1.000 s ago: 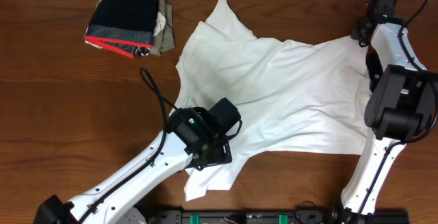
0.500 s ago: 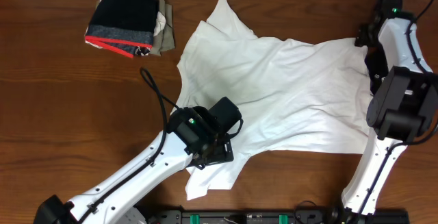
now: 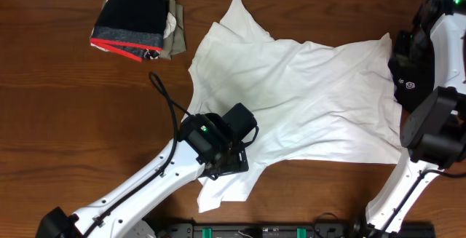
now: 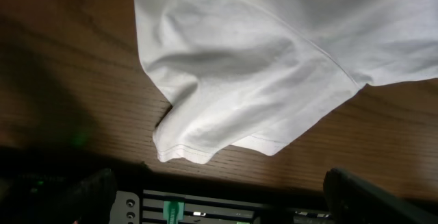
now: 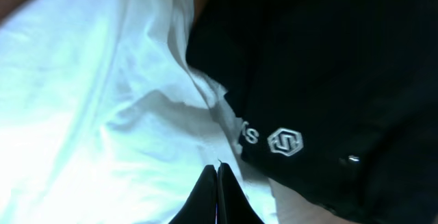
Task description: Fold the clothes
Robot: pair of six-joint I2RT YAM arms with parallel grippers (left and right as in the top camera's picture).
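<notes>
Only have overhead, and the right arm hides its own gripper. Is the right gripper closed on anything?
Observer: The right wrist view shows the right gripper shut, tips together over the white shirt. I cannot tell whether any cloth is pinched.
Operator: What's the dark stuff next to it?
Observer: A black garment with a small white logo, right beside the shirt's edge.
Operator: And the left?
Observer: The left wrist view shows the left gripper open wide above the shirt, holding nothing.
</notes>
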